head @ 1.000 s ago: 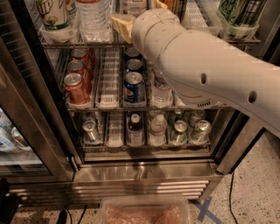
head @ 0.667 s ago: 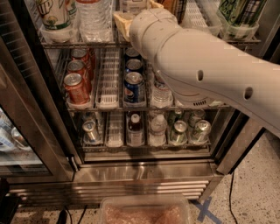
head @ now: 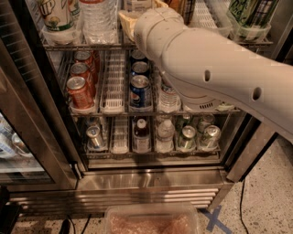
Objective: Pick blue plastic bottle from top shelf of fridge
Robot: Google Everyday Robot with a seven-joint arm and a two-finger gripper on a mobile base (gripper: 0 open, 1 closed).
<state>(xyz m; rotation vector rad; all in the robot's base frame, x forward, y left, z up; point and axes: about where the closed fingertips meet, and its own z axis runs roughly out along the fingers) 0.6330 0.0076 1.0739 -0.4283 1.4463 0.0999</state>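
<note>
My white arm reaches from the right into the fridge, up to the top shelf. Only the cream tip of the gripper shows at its end, just right of a clear ribbed water bottle. The blue plastic bottle is not clearly in view. It is either behind the arm or cut off by the picture's top edge. A slim brown-striped can stands behind the arm.
A green-and-white labelled bottle stands top left and another green-labelled one top right. Red cans, blue cans and small bottles fill the lower racks. The glass door is open at left. A pink tub lies below.
The gripper has closed; the arm's end has stayed at the top shelf, shifting only slightly.
</note>
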